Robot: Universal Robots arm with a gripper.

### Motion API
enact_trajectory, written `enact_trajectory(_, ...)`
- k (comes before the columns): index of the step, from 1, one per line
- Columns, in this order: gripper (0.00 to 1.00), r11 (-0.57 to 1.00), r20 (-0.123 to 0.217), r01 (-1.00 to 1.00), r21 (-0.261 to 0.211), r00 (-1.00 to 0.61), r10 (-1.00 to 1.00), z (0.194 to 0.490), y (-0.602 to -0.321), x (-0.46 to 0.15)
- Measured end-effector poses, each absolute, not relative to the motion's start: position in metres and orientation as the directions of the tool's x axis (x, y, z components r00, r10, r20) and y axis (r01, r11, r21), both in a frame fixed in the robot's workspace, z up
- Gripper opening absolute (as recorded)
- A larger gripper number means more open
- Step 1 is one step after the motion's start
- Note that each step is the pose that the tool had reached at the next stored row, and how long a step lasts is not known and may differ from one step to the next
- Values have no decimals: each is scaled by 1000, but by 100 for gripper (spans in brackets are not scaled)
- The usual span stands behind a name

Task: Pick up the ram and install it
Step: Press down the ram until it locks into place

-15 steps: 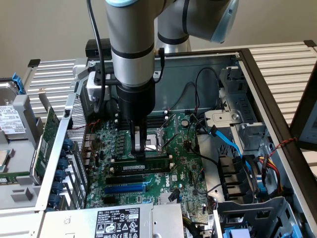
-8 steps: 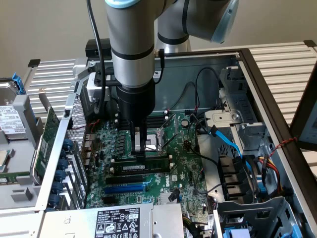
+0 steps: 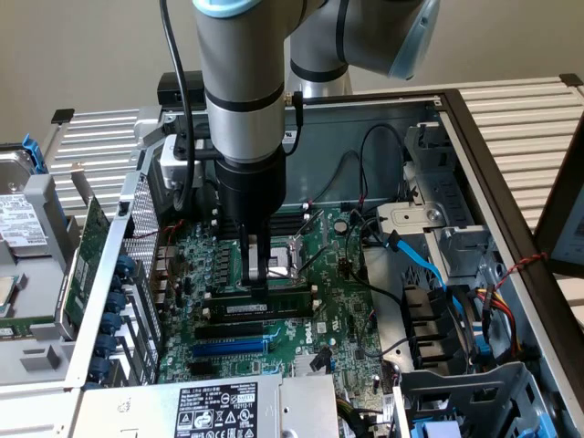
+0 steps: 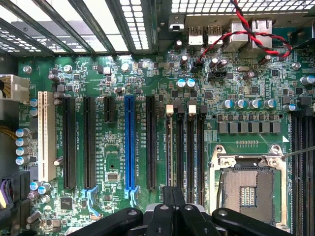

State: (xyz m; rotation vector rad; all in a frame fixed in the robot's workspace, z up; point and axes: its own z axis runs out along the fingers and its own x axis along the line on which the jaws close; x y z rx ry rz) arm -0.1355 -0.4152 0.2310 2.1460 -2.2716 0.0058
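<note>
The ram [image 3: 274, 308] is a narrow green stick with a white label. It stands on edge in a black memory slot of the motherboard [image 3: 338, 301], in front of the CPU socket [image 3: 294, 255]. My gripper [image 3: 258, 276] hangs straight down over the stick's middle, its fingers shut together, with the tips at the ram's top edge. From the wrist the ram [image 4: 170, 147] is a thin edge-on line in the slot beside three bare memory slots [image 4: 190, 147]. There the shut gripper [image 4: 172, 194] sits directly over that line. I cannot tell whether the tips touch the ram.
The board lies inside an open computer case. A power supply [image 3: 219, 406] sits at the front and a green expansion card [image 3: 91, 246] stands at the exterior view's left. Drive bays with a blue cable [image 3: 415, 260] are on the right. A blue slot [image 4: 129, 142] lies among black expansion slots, and red-black wires [image 4: 246, 34] cross near the ports.
</note>
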Motion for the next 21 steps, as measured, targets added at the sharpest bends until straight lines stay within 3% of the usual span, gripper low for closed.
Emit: enact_trajectory(21, 11, 57, 15, -998, 9, -57, -998, 230, -416, -136)
